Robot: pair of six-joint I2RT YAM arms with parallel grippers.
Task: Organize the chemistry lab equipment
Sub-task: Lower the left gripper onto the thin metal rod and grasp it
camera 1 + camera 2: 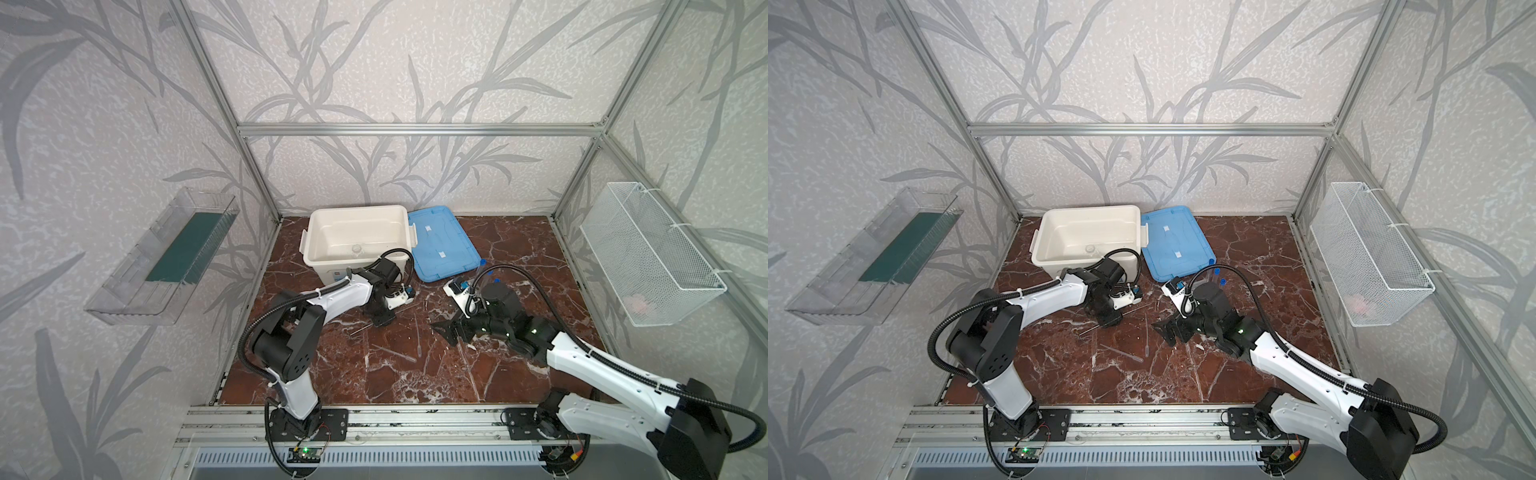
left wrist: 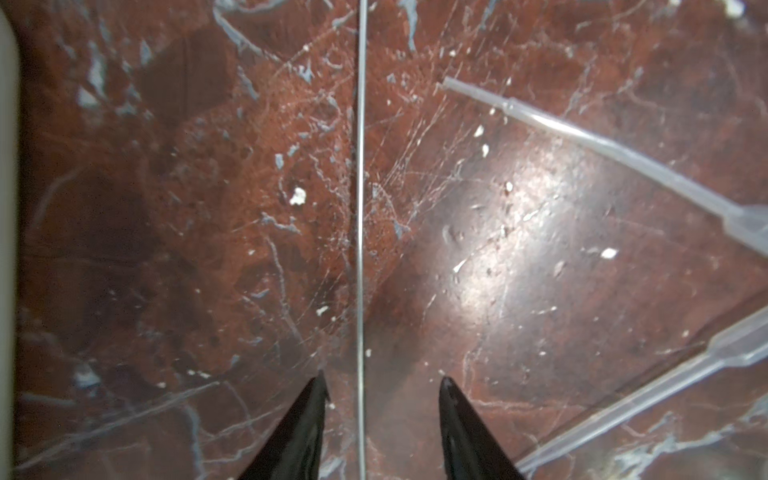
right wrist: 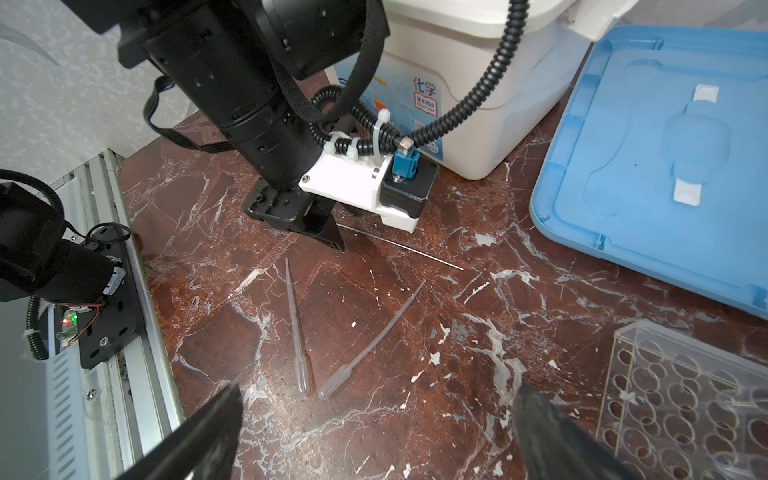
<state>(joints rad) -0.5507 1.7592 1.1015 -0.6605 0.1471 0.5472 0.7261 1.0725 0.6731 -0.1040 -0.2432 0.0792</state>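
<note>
while the red marble table [image 1: 415,374] carries everything, the open white tub [image 1: 357,232] and its blue lid [image 1: 440,245] sit at the back. the clear grid-holed rack [image 3: 685,395] stands near the right end effector [image 3: 379,388], whose jaws are wide and empty above the table. two droppers [image 3: 297,332] lie loose on the table between the arms. the thin rod [image 2: 360,208] lies flat near them and runs straight through the gap of the left end effector [image 2: 382,377], whose jaws stand narrow, each tip clear of the rod. the step in hand looks like picking up the rod. next, the jaws need to pinch evenly on so slim a thing, low against the table, then lift without letting it roll or slip.
</note>
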